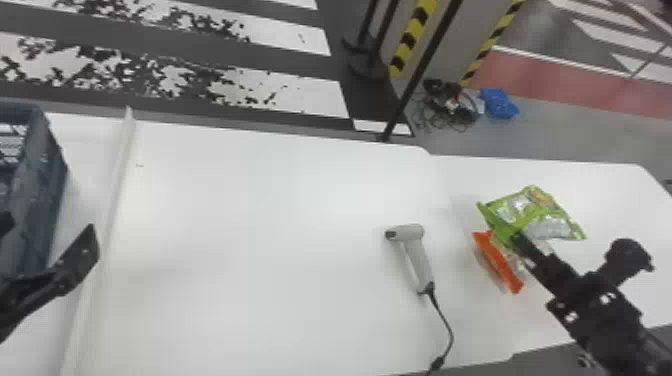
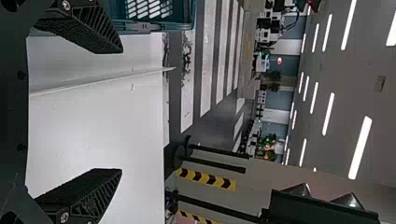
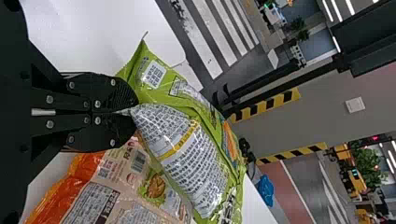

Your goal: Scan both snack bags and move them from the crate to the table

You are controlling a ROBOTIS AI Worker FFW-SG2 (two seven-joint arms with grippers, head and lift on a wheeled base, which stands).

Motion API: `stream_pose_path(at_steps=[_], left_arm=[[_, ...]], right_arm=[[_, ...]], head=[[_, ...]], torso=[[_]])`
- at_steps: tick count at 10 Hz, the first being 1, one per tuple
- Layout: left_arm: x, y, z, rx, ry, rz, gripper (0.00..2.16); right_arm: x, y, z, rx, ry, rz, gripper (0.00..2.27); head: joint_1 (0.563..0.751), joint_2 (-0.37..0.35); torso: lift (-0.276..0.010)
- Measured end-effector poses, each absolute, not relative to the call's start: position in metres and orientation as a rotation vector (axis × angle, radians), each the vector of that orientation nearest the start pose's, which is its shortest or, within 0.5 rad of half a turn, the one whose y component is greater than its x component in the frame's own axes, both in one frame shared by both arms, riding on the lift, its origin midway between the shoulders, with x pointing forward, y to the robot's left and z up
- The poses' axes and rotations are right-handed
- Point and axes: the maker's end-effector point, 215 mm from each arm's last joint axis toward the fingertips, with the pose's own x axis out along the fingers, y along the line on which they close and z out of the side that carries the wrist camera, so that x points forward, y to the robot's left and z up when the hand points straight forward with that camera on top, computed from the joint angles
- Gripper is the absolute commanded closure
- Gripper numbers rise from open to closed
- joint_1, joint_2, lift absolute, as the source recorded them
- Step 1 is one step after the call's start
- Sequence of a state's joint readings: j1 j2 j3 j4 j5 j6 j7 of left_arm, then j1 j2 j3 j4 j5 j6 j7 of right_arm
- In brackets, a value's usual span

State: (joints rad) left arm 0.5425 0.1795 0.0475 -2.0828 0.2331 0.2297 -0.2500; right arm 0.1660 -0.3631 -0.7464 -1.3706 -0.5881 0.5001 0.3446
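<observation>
Evidently at the set-down of a second bag, judging by the layout: the right gripper (image 3: 133,112) is pressed together on an edge of the green snack bag (image 1: 545,220), which is out of the crate (image 1: 39,190) and over the far-right stretch of the white table (image 1: 260,225). Orange snack bag (image 1: 501,265) lies there too, partly beneath the green one as seen from the head; cannot tell whether the two touch, or whether the green one's weight is fully on the tabletop. Scanner (image 1: 420,260) lies on its side between crate and bags, nearer the bags, its cable (image 1: 437,363) trailing toward the robot. Scans presumably done for both, though nothing visible confirms it. Left gripper (image 2: 122,110) is near the crate, fingers spread wide, nothing between them. Next move, my reading: lower the green bag if it needs lowering, part the right fingers, back off without dragging the film. Risk: the green bag slides off the orange one on release, or clings to a fingertip. Count: snack bags, two (one green, one orange), both at the table's right end; scanner, one; cable, one; crate, one, at the robot's left; grippers, two, one holding.
</observation>
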Motion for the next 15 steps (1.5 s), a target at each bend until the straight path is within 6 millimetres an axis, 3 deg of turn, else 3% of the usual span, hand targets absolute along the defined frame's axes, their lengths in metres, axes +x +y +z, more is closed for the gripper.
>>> stream_pose_path(at_steps=[1, 3, 4, 6, 8, 11, 12, 13, 15], left_arm=[[0.419, 0.208, -0.396, -0.081, 0.256, -0.300, 0.09], [0.419, 0.208, -0.395, -0.081, 0.257, -0.301, 0.09], [0.418, 0.207, -0.395, -0.082, 0.258, -0.302, 0.09], [0.418, 0.205, -0.392, -0.084, 0.255, -0.304, 0.09], [0.420, 0.198, -0.388, -0.085, 0.255, -0.309, 0.08], [0.424, 0.182, -0.383, -0.087, 0.256, -0.318, 0.08], [0.424, 0.180, -0.383, -0.086, 0.255, -0.320, 0.08], [0.424, 0.179, -0.382, -0.082, 0.249, -0.319, 0.08], [0.423, 0.181, -0.379, -0.081, 0.227, -0.311, 0.09]], right_arm=[[0.397, -0.652, -0.478, 0.479, 0.398, -0.390, 0.00], [0.393, -0.663, -0.489, 0.459, 0.415, -0.442, 0.06], [0.393, -0.665, -0.484, 0.441, 0.392, -0.446, 0.06], [0.392, -0.652, -0.449, 0.354, 0.289, -0.426, 0.06], [0.396, -0.601, -0.412, 0.226, 0.230, -0.381, 0.06], [0.418, -0.479, -0.372, 0.075, 0.160, -0.226, 0.06], [0.422, -0.439, -0.368, 0.051, 0.146, -0.170, 0.06], [0.424, -0.402, -0.368, 0.037, 0.135, -0.114, 0.06], [0.420, -0.344, -0.372, 0.033, 0.102, -0.036, 0.05]], head=[[0.695, -0.350], [0.695, -0.350], [0.695, -0.350], [0.695, -0.350], [0.695, -0.350], [0.695, -0.350], [0.695, -0.343], [0.695, -0.293], [0.695, -0.228]], torso=[[-0.088], [-0.088], [-0.088], [-0.088], [-0.088], [-0.088], [-0.088], [-0.088], [-0.088]])
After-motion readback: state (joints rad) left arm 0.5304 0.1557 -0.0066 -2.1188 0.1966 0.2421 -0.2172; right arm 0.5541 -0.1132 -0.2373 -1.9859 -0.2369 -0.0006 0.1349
